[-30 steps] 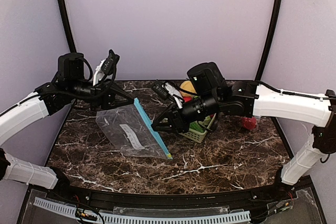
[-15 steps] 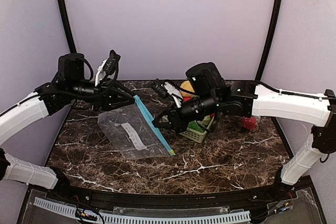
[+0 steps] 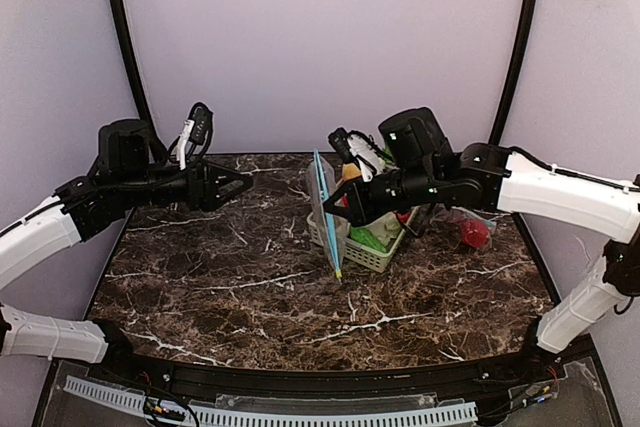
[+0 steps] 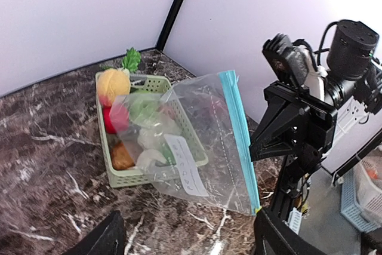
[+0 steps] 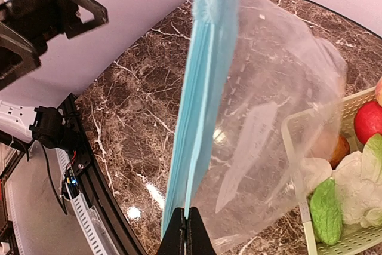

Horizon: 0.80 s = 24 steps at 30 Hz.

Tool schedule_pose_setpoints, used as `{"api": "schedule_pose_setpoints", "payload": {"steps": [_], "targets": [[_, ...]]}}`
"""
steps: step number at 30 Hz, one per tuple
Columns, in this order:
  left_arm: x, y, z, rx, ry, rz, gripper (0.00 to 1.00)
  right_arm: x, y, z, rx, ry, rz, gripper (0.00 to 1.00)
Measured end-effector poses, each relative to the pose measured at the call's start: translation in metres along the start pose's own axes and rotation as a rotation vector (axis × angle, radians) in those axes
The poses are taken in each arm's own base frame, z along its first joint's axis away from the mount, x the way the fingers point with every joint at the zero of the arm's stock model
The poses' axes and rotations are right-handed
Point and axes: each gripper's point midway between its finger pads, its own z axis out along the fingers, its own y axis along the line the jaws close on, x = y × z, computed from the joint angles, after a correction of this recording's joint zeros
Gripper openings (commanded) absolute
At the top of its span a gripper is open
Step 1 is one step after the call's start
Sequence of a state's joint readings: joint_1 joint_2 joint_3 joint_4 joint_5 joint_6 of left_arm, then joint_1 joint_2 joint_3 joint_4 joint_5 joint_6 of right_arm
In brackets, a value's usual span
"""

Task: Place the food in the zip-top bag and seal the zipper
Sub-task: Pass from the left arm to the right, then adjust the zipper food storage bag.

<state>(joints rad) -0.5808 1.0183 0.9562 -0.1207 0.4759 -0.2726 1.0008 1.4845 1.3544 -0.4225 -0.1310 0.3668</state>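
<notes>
Food (image 4: 113,86): most in the basket (image 4: 119,177), a red item in another clear bag.
Zip-top bag (image 4: 206,117): empty, right gripper (image 5: 188,222) clamped on its zipper.
Left gripper (image 3: 240,185): apart, empty.

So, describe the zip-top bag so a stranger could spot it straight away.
Find the pale green basket toward the back of the marble table. Hanging on edge right beside it, on its left, is the zip-top bag, pinched in the right arm's fingers. It alone is clear and flat, with a blue zipper strip and white label.
</notes>
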Motion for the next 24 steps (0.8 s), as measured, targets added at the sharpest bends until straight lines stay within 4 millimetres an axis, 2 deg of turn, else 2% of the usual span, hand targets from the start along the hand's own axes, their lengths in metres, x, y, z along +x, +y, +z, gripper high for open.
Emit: {"api": "schedule_pose_setpoints", "payload": {"steps": [2,4,8,11,15,20,24], "targets": [[0.014,0.004,0.008,-0.01,0.013,-0.074,0.73,-0.001,0.006,0.002,-0.02,-0.004,0.007,0.0],[0.028,-0.001,0.016,-0.001,0.038,-0.114,0.73,0.0,0.015,0.008,-0.049,-0.004,0.009,0.0],[0.048,-0.011,0.033,0.017,0.064,-0.201,0.74,0.009,0.028,0.033,-0.091,0.024,0.025,0.0],[0.059,-0.014,0.041,0.035,0.064,-0.264,0.74,0.018,0.028,0.054,-0.096,0.055,0.048,0.0],[0.075,-0.007,0.048,0.033,0.069,-0.341,0.75,0.027,0.028,0.07,-0.107,0.079,0.074,0.0],[0.082,-0.003,0.054,0.027,0.076,-0.384,0.73,0.024,0.032,0.075,-0.128,0.072,0.09,0.0],[0.083,0.0,0.057,0.02,0.072,-0.39,0.61,0.017,0.038,0.075,-0.15,0.055,0.092,0.0]]}}
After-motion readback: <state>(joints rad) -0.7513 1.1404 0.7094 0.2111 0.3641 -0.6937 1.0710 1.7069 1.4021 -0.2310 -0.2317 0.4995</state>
